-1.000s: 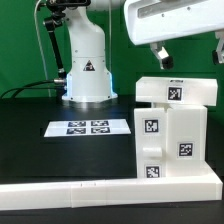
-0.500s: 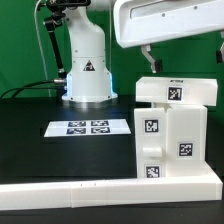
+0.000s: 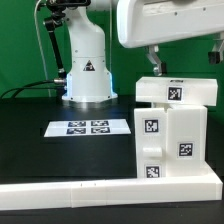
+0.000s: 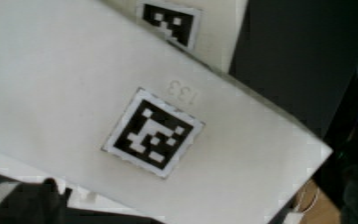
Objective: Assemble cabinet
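Observation:
The cabinet [image 3: 172,135] is a white blocky box with several marker tags, standing on the black table at the exterior view's right. Its top piece [image 3: 178,90] lies across the upright body. My gripper [image 3: 185,60] hangs just above that top piece with its fingers [image 3: 153,62] spread wide and nothing between them. In the wrist view the top piece [image 4: 87,80] fills most of the picture, with one tag [image 4: 155,132] in the middle. My gripper [image 4: 176,208] is close over it, and the dark fingertips [image 4: 25,200] show at the edge.
The marker board [image 3: 88,127] lies flat on the table at the middle. The arm's white base [image 3: 86,70] stands behind it, with a black cable [image 3: 46,50] to the exterior view's left. A white rail [image 3: 90,192] runs along the front edge.
My gripper has moved toward the exterior view's left and a little lower over the cabinet's top piece. The cabinet has not moved.

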`<control>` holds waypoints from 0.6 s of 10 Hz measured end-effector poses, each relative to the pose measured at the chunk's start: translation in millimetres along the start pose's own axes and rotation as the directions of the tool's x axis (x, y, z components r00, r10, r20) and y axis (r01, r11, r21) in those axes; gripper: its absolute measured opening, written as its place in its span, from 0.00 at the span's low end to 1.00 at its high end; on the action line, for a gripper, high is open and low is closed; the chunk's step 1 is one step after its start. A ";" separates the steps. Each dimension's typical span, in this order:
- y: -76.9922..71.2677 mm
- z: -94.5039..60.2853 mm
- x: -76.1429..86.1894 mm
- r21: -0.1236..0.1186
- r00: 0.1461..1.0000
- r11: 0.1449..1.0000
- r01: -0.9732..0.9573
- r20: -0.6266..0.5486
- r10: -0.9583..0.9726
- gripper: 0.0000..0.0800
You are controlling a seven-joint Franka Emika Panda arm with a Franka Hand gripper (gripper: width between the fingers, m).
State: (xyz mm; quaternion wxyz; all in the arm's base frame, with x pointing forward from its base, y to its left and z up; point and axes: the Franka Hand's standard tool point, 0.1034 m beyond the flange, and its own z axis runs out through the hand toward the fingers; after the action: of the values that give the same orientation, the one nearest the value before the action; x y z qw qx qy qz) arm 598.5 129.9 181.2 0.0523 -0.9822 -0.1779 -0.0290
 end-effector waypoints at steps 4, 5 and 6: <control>4.2 1.1 -4.0 0.007 0.945 0.945 0.328 0.016 -0.328 1.00; 6.7 2.0 -5.6 0.009 0.911 0.911 0.412 0.018 -0.412 1.00; 7.6 3.4 -6.6 0.012 0.872 0.872 0.489 0.019 -0.489 1.00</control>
State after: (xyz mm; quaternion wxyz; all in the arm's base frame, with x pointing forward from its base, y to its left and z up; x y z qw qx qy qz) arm 595.2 120.9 176.6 0.0447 -0.9054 -0.4211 -0.0301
